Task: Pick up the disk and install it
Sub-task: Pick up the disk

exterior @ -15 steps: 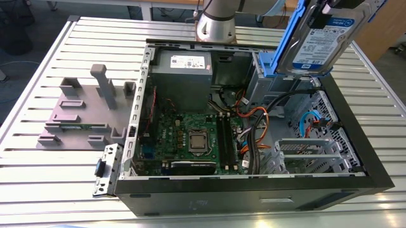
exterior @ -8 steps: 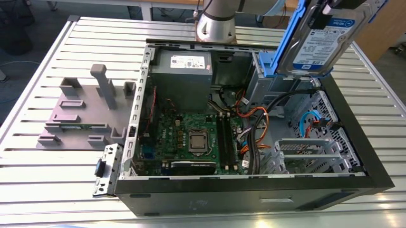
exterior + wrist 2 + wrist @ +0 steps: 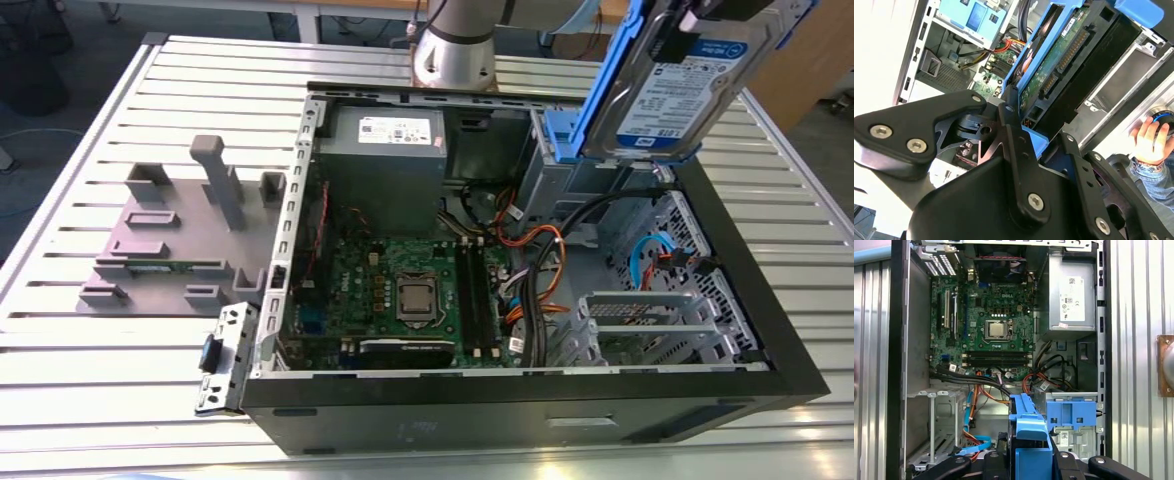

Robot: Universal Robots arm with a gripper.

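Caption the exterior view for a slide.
The gripper holds the disk, blue-framed and tilted, above the open computer case, motherboard exposed below.

A black open-sided metal computer case lies on a slatted silver metal table. On the table, at the exterior view's left of the case, stands a grey plastic block fixture. Inside the case a green circuit motherboard lies at the left. A grey metal power supply box sits on its far side, and a perforated silver metal drive cage is at the near right. Above the case's far right corner hangs the disk, a flat silver-grey hard drive in a blue plastic bracket, clamped in the black gripper.
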